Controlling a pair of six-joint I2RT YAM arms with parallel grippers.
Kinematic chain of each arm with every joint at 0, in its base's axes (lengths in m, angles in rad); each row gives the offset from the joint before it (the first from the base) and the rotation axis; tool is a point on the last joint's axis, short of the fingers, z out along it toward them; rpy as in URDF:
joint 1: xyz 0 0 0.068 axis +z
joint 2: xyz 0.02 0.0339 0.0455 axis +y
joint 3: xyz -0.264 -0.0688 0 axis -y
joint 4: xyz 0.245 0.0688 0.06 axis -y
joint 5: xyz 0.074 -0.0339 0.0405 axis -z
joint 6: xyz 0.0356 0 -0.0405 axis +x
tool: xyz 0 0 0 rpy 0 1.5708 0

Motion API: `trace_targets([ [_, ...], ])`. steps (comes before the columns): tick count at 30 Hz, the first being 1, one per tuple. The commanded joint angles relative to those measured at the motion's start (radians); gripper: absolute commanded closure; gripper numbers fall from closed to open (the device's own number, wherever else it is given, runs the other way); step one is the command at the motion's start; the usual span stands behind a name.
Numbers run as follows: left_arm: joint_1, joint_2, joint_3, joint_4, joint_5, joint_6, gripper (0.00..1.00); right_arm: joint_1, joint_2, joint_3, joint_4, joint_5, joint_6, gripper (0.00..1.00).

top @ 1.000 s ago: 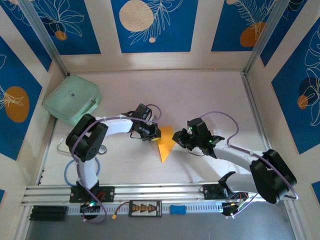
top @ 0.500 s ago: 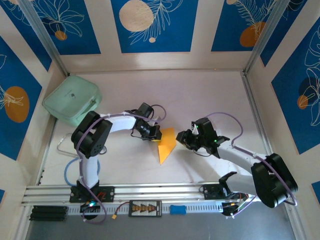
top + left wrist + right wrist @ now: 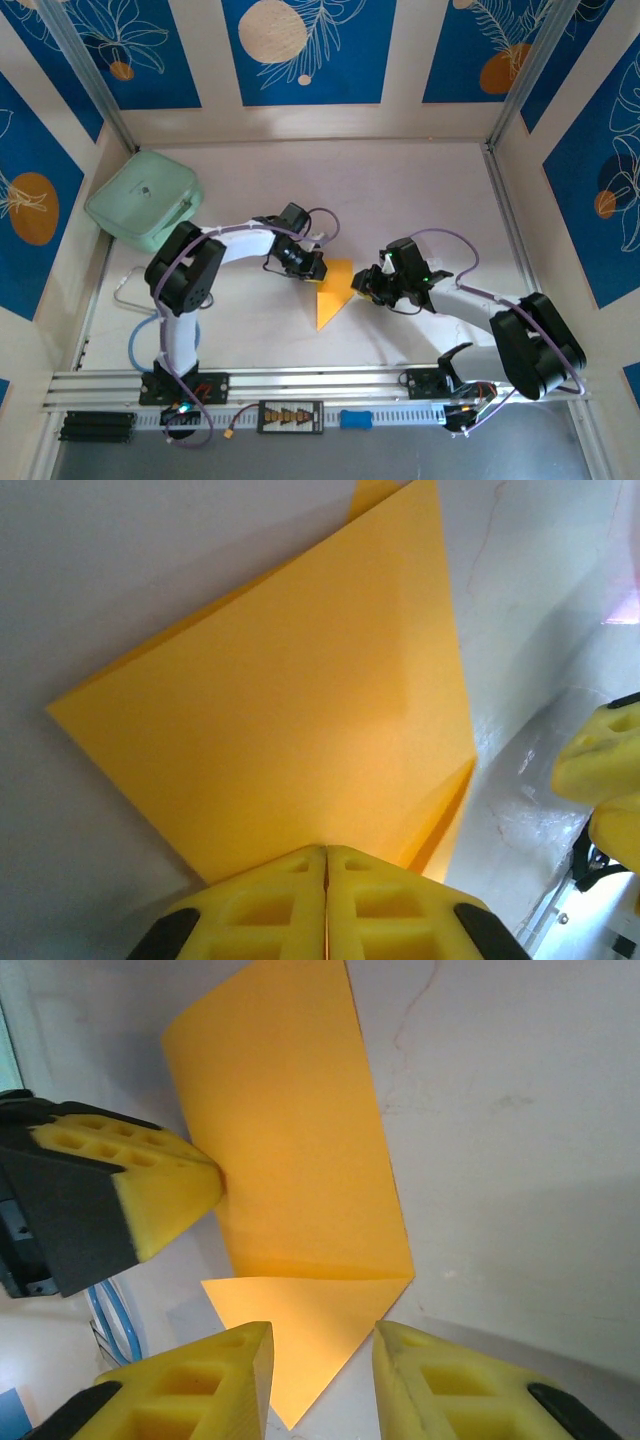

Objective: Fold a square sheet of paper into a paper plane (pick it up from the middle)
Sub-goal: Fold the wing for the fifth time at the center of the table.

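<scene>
Seen from above, a metal rail (image 3: 300, 381) is running along the near edge, with both arm bases sitting on it. Both arms are reaching inward and meeting mid-table.

Between them the orange-yellow paper (image 3: 333, 290) is sitting folded, its point aiming at the rail. The left gripper (image 3: 318, 272) is touching its left side and the right gripper (image 3: 362, 285) is waiting just beside its right side. The arms are leaving the paper's far edge in view here.

In the left wrist view, the left gripper (image 3: 325, 852) is clenching with its yellow pads pressed together, and the paper (image 3: 300, 700) is running into the seam, so it is pinching the edge. The pinched corner itself is hiding under the pads. A pink patch (image 3: 630, 605) is being cut off at the right border, too blurred to name.

In the right wrist view, the right gripper (image 3: 322, 1335) is standing released, fingers apart, with the paper's (image 3: 290, 1140) creased tip lying in the gap. Whether that tip is resting flat or lifting is hard to tell.

The table (image 3: 400, 190) is showing as pale, glossy and faintly veined. A mint-green case (image 3: 145, 205) is lying in the far left corner. Cream walls (image 3: 310, 50) with blue leaf-patterned panels are enclosing the space.
</scene>
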Motion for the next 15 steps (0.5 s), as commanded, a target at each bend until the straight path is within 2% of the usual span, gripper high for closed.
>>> trace_targets([
  [1,-0.006,-0.126,-0.015,0.003,-0.080,-0.013,0.90,-0.005,-0.039,-0.012,0.010,-0.006,-0.008,0.67],
  [4,-0.006,-0.160,-0.025,0.022,-0.111,-0.116,0.90,-0.012,-0.057,-0.021,0.007,0.005,-0.004,0.66],
  [6,-0.008,-0.164,-0.047,0.076,-0.057,-0.189,0.90,-0.016,-0.066,-0.027,0.008,0.010,0.001,0.67],
  [8,-0.008,-0.158,-0.055,0.089,-0.052,-0.246,0.93,-0.021,-0.073,-0.032,0.005,0.011,0.005,0.67],
  [15,-0.008,-0.086,-0.031,0.078,-0.054,-0.293,0.95,-0.041,-0.077,-0.026,0.000,0.017,-0.014,0.67],
])
